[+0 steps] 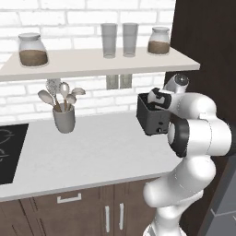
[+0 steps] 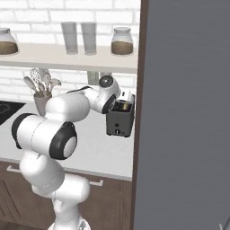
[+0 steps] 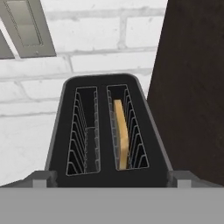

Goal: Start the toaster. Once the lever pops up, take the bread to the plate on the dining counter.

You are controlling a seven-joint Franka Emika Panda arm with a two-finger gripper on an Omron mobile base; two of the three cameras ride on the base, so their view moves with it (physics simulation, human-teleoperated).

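Black toaster (image 3: 106,131) is sitting directly below the gripper (image 3: 111,179) | golden bread (image 3: 122,133) is standing in its right-hand slot, left slot bare | gripper is hovering with jaws spread wide, gripping nothing | grey worktop (image 1: 92,152) is lying under the toaster | dark panel (image 3: 192,87) is rising to the gripper's right.

A grey utensil cup (image 1: 64,119) of spoons stands on the worktop (image 1: 92,152); jars (image 1: 32,50) and glasses (image 1: 109,40) line the shelf (image 1: 97,63).

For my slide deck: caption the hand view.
Open gripper poised above the black toaster, one bread slice standing in its right slot.
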